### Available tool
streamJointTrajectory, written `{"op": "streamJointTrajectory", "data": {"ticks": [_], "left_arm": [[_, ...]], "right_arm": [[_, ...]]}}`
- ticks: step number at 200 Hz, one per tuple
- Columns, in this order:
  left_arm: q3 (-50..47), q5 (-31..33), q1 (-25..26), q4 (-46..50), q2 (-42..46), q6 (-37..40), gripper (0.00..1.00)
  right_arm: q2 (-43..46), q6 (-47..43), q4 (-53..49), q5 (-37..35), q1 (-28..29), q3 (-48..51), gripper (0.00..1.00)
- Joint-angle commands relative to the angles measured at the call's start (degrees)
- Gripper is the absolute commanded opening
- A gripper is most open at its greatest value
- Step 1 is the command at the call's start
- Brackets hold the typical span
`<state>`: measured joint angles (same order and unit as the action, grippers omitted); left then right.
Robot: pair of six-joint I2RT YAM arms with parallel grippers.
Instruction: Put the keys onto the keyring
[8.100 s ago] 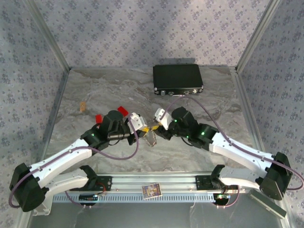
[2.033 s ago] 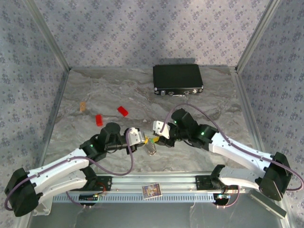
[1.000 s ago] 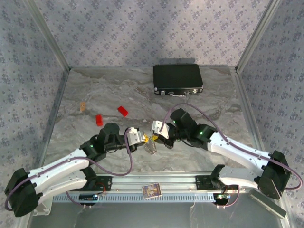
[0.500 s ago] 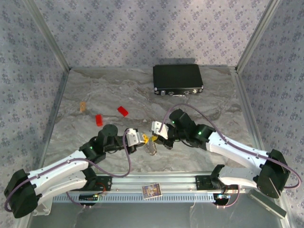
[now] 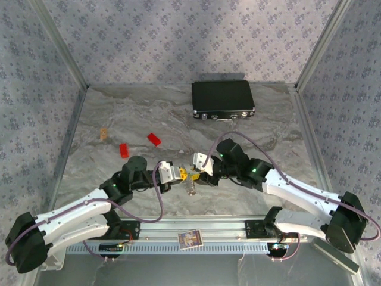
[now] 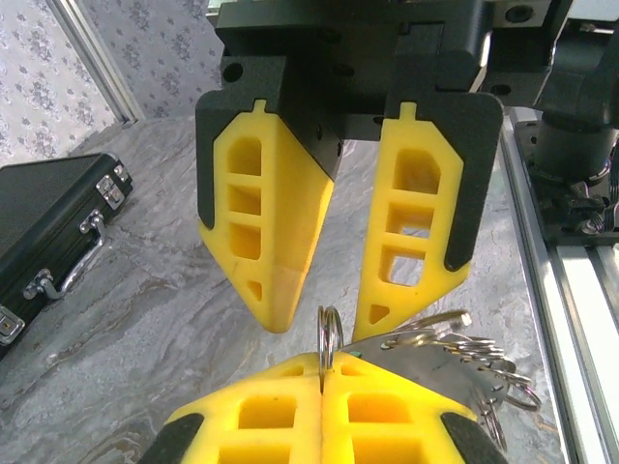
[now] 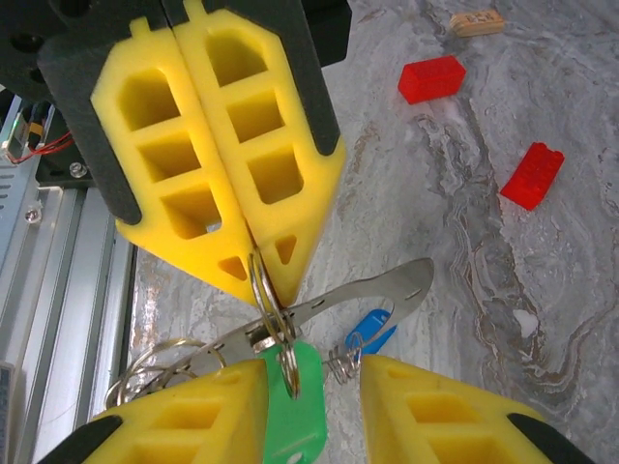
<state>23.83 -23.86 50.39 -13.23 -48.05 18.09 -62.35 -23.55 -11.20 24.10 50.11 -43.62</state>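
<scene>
Left gripper (image 7: 256, 275): jaws clenched on the keyring (image 6: 329, 338). The thin silvery ring stands edge-on in the seam between the two yellow pads, and its upper arc is free above them. Judged to be the target ring, though several similar loops hang in the bundle beside it and the edge-on view leaves it uncertain which loop this is.

Right gripper (image 6: 327, 317): jaws released and spread, grasping nothing. It faces the left gripper tip to tip, just beyond the ring.

Key positions, right wrist view:
- Green key (image 7: 295, 416) lies in the gap between the right jaws. Its head is low and its small eyelet ring points to 12 o'clock, just under the pinched keyring.
- Blue key (image 7: 372, 329) is at 2 o'clock of the green one, close to a short coil spring.
- A flat silvery bar (image 7: 377, 290) runs from 8 o'clock to 2 o'clock across the bundle.

Top view: the whole cluster hangs at 6 o'clock of the meeting jaws, near the tabletop (image 5: 131, 113) front edge.

Relation the next move turns on: the keyring's plane lines up with the left pad seam. The right jaws straddle the green key directly below it, which makes the right arm the nearer one for gripping and feeding the key.

Off-task:
- Black case (image 5: 223, 99) at 12 o'clock.
- Two red blocks (image 7: 432, 77) at 10 o'clock of the grippers in the top view.

Writing: none legible. A small printed card (image 5: 190, 239) sits on the front rail, too small to read.
</scene>
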Motion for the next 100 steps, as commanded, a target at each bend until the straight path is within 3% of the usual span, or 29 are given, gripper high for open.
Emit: {"op": "streamJointTrajectory", "data": {"ticks": [1, 100], "left_arm": [[0.1, -2.1, 0.4, -3.5, 0.2, -1.0, 0.00], [0.1, -2.3, 0.4, -3.5, -0.2, -1.0, 0.00]], "right_arm": [[0.6, -0.5, 1.7, 1.2, 0.0, 0.5, 0.31], [2.7, -1.5, 4.3, 1.4, 0.7, 2.2, 0.27]]}}
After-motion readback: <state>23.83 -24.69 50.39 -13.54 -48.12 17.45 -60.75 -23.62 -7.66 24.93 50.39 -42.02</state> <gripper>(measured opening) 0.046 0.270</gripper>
